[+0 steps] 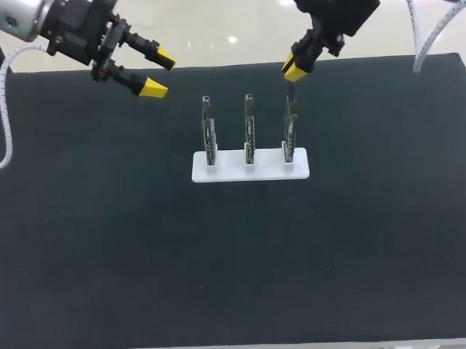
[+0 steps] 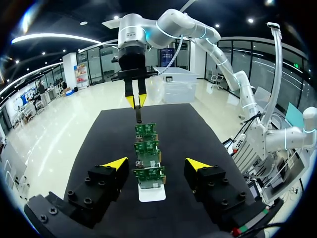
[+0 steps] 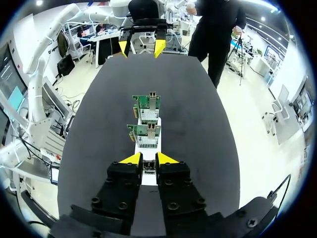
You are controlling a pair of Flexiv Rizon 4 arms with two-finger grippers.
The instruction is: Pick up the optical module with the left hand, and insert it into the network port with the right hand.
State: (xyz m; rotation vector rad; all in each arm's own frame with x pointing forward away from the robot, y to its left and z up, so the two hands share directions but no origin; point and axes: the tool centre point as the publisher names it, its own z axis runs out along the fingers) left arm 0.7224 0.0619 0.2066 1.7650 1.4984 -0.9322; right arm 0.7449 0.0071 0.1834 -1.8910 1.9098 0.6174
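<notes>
While the left end effector (image 1: 159,74) hangs over the far left part of the dark tabletop (image 1: 105,240), its yellow-tipped fingers (image 1: 153,89) are spread wide and hold nothing. It points inward, toward the middle of the tabletop.

Near the middle of the tabletop sits a flat white holder (image 1: 230,168). Three network cards stand upright in it, side by side and apart from one another: the left network card (image 1: 208,133), the middle network card (image 1: 249,128) and the right network card (image 1: 290,123). Each is a slim green board with a narrower metal piece at its top, and all three have their lower ends seated in the holder.

The right end effector (image 1: 294,69) comes in from the far right and points down, just over the top of the right network card. In the head view its yellow end sits right at that card's upper tip. It grips a slim optical module (the right wrist view shows just a sliver of the card directly beneath it, with the white holder below). From that same wrist view the other two cards line up ahead of it, one behind the other.

From the left wrist view the row is seen end on. The left network card is nearest, in line with the gap between the spread fingers but ahead of them and untouched. The right end effector shows at the far end of the row, above the last board. The left end effector is well apart from the holder.
</notes>
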